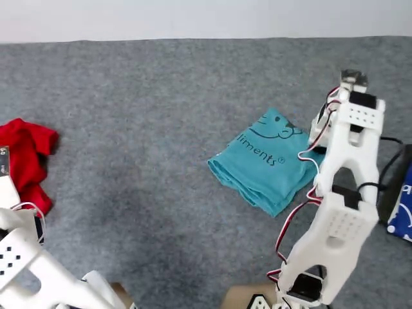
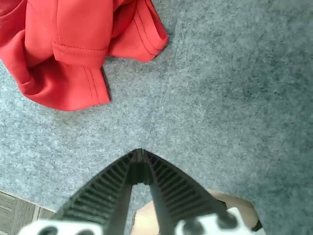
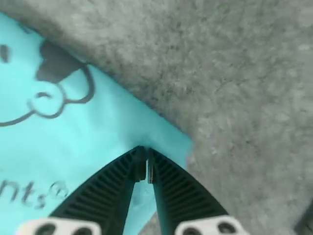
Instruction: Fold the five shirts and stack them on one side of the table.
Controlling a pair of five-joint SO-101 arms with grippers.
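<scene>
1. The teal shirt [image 1: 262,162] lies folded into a rough square on the grey bench [image 1: 161,90], right of centre, with its printed face up.
2. The right arm [image 1: 341,193] stands over the teal shirt's right-hand side.
3. The right pincer [image 3: 145,159] has its jaws closed together, tips down on the teal cloth close to the shirt's edge. Whether any cloth is nipped between them cannot be told.
4. The red shirt [image 1: 26,158] lies crumpled and unfolded at the bench's left edge, well apart from the teal one.
5. The left pincer [image 2: 141,157] is closed with nothing in it, above bare grey surface near the red shirt but not touching it.
6. A blue cloth [image 1: 402,209] shows at the right edge, beside the right arm.
</scene>
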